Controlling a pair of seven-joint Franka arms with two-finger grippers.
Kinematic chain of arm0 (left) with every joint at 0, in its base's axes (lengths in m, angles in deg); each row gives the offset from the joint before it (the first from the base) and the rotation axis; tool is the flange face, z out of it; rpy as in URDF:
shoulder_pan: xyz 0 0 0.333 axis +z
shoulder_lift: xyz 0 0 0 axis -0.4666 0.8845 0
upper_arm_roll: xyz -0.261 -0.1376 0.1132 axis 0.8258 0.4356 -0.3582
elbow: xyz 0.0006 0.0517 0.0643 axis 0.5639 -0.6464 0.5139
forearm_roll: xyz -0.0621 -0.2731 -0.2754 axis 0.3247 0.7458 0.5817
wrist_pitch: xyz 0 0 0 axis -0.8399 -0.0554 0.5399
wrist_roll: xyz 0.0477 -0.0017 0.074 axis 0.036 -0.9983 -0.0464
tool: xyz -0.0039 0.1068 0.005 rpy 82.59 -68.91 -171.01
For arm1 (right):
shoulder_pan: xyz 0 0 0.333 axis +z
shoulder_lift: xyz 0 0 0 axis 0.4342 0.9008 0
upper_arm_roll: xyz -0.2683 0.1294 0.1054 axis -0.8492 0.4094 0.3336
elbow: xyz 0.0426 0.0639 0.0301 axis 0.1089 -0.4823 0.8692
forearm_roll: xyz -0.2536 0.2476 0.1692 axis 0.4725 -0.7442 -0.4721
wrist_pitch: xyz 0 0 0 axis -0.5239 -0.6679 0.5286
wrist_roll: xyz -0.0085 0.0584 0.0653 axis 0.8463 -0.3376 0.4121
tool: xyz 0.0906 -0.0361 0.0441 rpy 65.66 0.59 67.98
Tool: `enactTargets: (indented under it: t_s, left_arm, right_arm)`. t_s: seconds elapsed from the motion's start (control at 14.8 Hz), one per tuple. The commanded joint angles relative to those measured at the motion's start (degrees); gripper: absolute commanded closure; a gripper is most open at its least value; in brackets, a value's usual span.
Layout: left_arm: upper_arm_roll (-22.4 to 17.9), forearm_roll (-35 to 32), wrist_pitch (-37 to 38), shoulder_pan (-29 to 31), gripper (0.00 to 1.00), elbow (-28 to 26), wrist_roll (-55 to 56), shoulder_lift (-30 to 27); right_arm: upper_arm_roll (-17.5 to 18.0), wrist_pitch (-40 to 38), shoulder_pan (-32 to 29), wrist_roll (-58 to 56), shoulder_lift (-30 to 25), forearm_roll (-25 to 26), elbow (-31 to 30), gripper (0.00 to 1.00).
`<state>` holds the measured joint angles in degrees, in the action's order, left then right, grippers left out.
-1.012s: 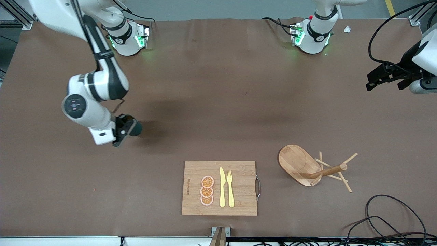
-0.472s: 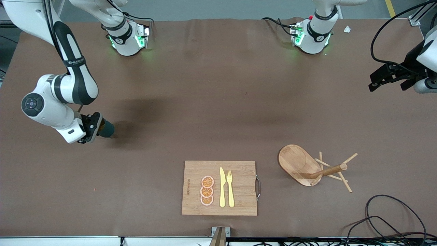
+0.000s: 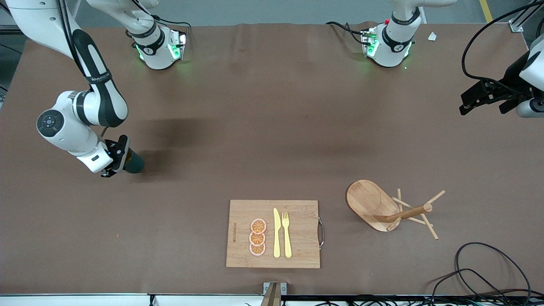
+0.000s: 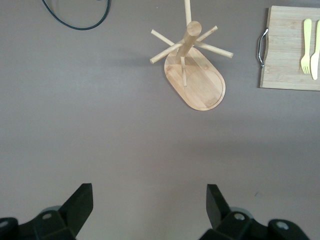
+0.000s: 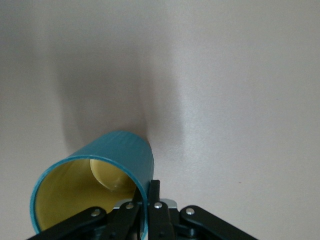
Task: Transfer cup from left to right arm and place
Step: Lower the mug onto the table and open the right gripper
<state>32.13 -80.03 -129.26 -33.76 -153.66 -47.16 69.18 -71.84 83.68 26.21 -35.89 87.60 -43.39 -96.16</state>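
Since the frame a second back, right arm has swung toward its own end of the table, carrying the cup with it; between the half-second frame and now it shifted only slightly. Left arm, board and rack unchanged.

Right gripper: low over the brown table at the right arm's end, fingers pinched tight on the rim wall of the cup. In the right wrist view the cup is tilted, teal outside, yellow inside, one finger inside the rim and one outside. Whether its base touches the table cannot be told.

Cutting board: near the front camera's edge of the table. On it, three orange slices in a column, then a yellow knife and a yellow fork side by side.

Wooden mug rack: beside the board, toward the left arm's end, oval base with pegged post.

Left gripper: waiting over the table at the left arm's end, fingers spread wide, holding nothing.
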Motion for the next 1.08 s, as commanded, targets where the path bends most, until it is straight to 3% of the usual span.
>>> enactTargets:
  t_s: [0.0,0.2,0.27,0.34,0.4,0.67,1.01]
  left_arm:
    - [-0.32,0.49,0.29,0.06,0.00,1.38,-1.12,0.53]
    - [-0.32,0.66,0.29,-0.02,0.00,1.30,-1.04,0.53]
    - [-0.32,0.75,0.38,0.06,0.00,1.21,-1.12,0.53]
    - [-0.32,0.75,0.90,0.06,0.00,1.29,-1.12,0.53]
    - [-0.32,0.75,0.99,0.06,0.00,1.30,-1.21,0.53]
    - [-0.32,0.66,0.99,0.06,0.00,1.30,-1.12,0.53]
    - [-0.32,0.66,0.99,0.06,0.00,1.30,-1.12,0.53]
  right_arm:
    - [0.49,1.67,-0.29,-2.61,-1.00,2.01,-1.34,0.99]
    - [0.49,1.76,-0.03,-2.53,-0.82,5.97,-1.07,0.95]
    - [0.49,1.76,0.06,-2.61,-0.82,6.67,-0.98,0.62]
    - [0.49,1.58,-0.03,-2.44,-0.91,6.94,-0.98,0.04]
    - [0.49,1.49,-0.03,-2.09,-0.91,6.94,-0.90,0.00]
    - [0.57,-0.78,-0.21,3.25,-1.00,6.77,-0.37,0.00]
    - [0.84,-17.91,-0.12,20.64,-3.97,6.15,6.04,0.00]
